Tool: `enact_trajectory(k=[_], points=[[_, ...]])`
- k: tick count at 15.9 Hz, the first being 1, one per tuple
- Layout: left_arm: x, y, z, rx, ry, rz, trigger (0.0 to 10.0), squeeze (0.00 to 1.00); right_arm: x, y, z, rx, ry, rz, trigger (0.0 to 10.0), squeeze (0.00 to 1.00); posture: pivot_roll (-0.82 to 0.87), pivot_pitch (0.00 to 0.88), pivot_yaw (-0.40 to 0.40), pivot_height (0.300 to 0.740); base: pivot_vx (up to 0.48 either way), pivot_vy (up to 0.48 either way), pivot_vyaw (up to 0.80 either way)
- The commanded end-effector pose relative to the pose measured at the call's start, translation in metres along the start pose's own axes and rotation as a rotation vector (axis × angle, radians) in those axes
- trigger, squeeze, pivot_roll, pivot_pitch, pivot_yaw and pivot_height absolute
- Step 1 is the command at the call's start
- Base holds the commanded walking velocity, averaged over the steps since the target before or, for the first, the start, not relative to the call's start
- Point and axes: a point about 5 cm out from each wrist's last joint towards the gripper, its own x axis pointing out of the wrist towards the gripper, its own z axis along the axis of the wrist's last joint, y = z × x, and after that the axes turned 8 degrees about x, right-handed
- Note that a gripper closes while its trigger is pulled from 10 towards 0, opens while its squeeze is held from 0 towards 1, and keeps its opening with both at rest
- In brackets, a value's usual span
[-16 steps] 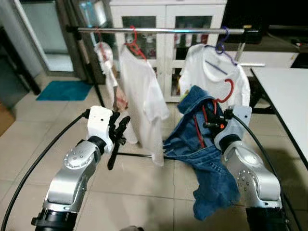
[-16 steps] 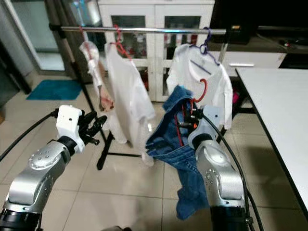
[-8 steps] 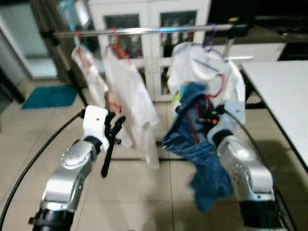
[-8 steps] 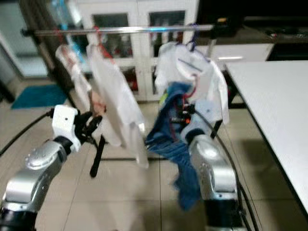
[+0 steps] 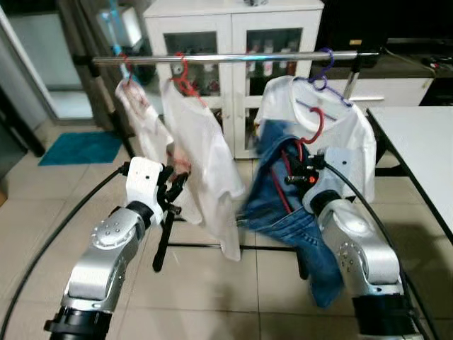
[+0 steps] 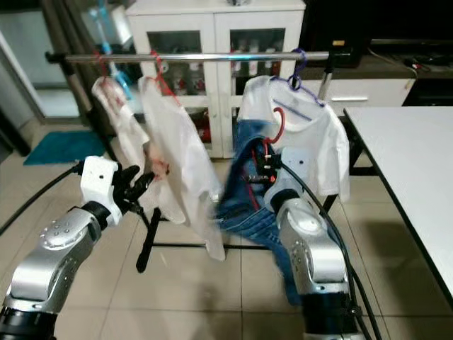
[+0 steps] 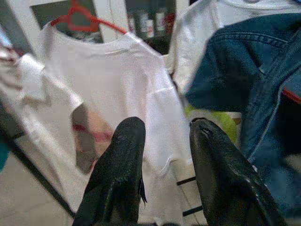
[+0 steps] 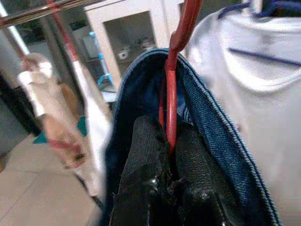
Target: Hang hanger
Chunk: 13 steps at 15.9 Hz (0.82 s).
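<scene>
At right gripper (image 8: 170, 155): fingers clamped on the stem of the red hanger (image 5: 316, 126), jeans (image 5: 283, 205) draped over it.
Hanger axis: stem upright, hook on top, open end facing up toward the rail (image 5: 233, 58).
Key relation: hook sits below the rail, in front of the right white shirt; needs lifting up and over.
Left gripper (image 7: 164, 155): fingers parted, empty, near the left shirt (image 5: 202, 156).
Nearer arm: right.

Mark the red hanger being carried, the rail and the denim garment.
red hanger (image 5: 316, 126), left eye view, hook curve.
rail (image 5: 233, 58), left eye view, mid bar.
denim garment (image 5: 279, 216), left eye view, hanging fabric.
</scene>
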Motion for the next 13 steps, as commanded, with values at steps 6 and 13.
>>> enact_trajectory(k=[6,13], points=[[0.0019,-0.0039,0.0019,0.002,-0.012,-0.013,10.0,0.0,0.0036,-0.0006,0.0154,-0.049,-0.067,0.005,10.0,0.0,-0.05,0.0,0.07,0.74,0.356,0.0,0.0],[0.0027,-0.0042,0.0014,0.001,-0.017,-0.013,10.0,0.0,0.0055,-0.0051,0.018,-0.087,-0.079,-0.015,10.0,0.0,-0.05,0.0,0.066,0.74,0.356,0.0,0.0]])
